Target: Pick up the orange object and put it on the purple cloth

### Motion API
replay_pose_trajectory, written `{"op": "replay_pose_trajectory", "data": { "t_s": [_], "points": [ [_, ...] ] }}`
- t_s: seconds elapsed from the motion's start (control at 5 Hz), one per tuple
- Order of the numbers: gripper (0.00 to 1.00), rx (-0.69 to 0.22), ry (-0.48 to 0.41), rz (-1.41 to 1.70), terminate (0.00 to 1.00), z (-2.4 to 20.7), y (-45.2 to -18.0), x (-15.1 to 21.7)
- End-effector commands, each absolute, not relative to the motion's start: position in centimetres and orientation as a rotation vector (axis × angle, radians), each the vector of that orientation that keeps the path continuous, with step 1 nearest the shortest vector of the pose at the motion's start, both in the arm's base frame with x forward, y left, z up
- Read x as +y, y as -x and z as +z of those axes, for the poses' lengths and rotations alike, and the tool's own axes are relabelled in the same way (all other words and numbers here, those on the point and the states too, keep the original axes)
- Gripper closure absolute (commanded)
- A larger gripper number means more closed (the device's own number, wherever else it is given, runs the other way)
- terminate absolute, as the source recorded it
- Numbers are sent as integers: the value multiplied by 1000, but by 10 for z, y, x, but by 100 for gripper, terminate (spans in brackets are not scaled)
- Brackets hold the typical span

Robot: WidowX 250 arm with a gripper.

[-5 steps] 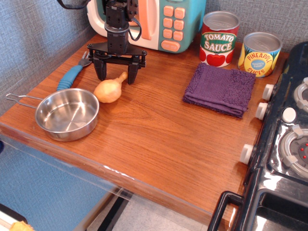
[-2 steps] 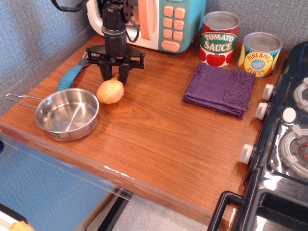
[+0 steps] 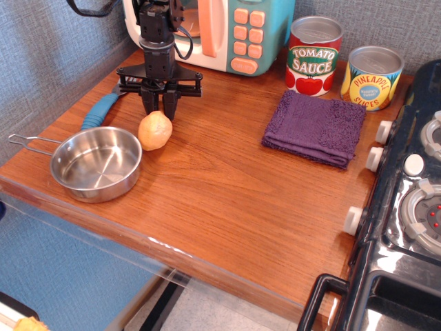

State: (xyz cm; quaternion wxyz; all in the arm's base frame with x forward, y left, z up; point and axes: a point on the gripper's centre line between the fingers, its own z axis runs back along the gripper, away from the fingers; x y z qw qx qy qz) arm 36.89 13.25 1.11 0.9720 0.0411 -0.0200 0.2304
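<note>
The orange object (image 3: 155, 131), a glossy tan-orange toy drumstick, sits on the wooden counter just right of a steel pan. Only its bulbous body shows; the narrow bone end is hidden between the fingers. My black gripper (image 3: 160, 110) stands upright over its far end, with the jaws drawn in tight around the bone end. The purple cloth (image 3: 315, 127), a folded fuzzy towel, lies flat well to the right, in front of two cans, with nothing on it.
A steel pan (image 3: 96, 163) sits at the front left. A blue-handled utensil (image 3: 100, 110) lies behind it. A toy microwave (image 3: 238, 31) stands at the back, with a tomato sauce can (image 3: 313, 55) and a pineapple can (image 3: 372, 77). A toy stove (image 3: 406, 207) borders the right.
The gripper's fingers went from wide open to closed on the drumstick's bone end. The gripper shifted slightly left, and the drumstick turned so its bone end points away.
</note>
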Motion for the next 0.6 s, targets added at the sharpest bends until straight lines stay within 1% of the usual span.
{"op": "replay_pose_trajectory", "data": {
  "t_s": [0.0, 0.2, 0.4],
  "points": [
    [100, -206, 46, 518, 0, 92, -386, 92],
    [100, -231, 128, 463, 0, 111, -403, 46],
    [100, -234, 135, 406, 0, 107, -423, -4]
  ]
}}
